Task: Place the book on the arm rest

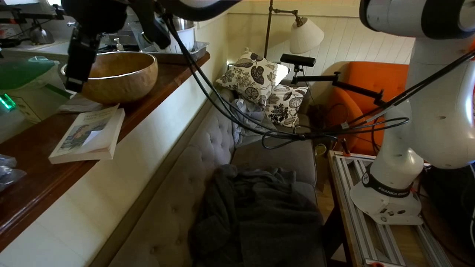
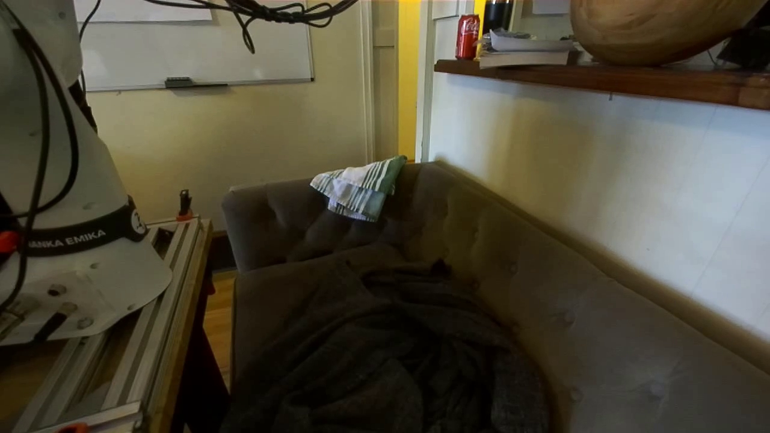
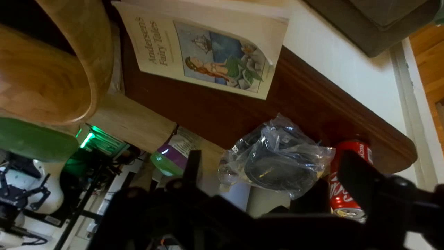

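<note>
On the reddish-brown wooden ledge [image 1: 163, 83], the book [image 3: 208, 53] lies cover up at a long edge, one corner jutting past it. Just beside it stands the wooden bowl [image 1: 128, 83]; between them shows a whitish thing [image 1: 79, 105], perhaps paper or plastic. Toward the rounded corner lies a clear plastic bag [image 3: 277, 156], with a red can [image 2: 467, 39] upright by the end edge. A metal tray [image 1: 201, 48] sits at the opposite end.

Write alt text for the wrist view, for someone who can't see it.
A book titled Andersen's Fairy Tales lies on a brown ledge beside a wooden bowl. At the bottom, the open gripper partly hides a red can; a plastic bag lies beside the can.
</note>
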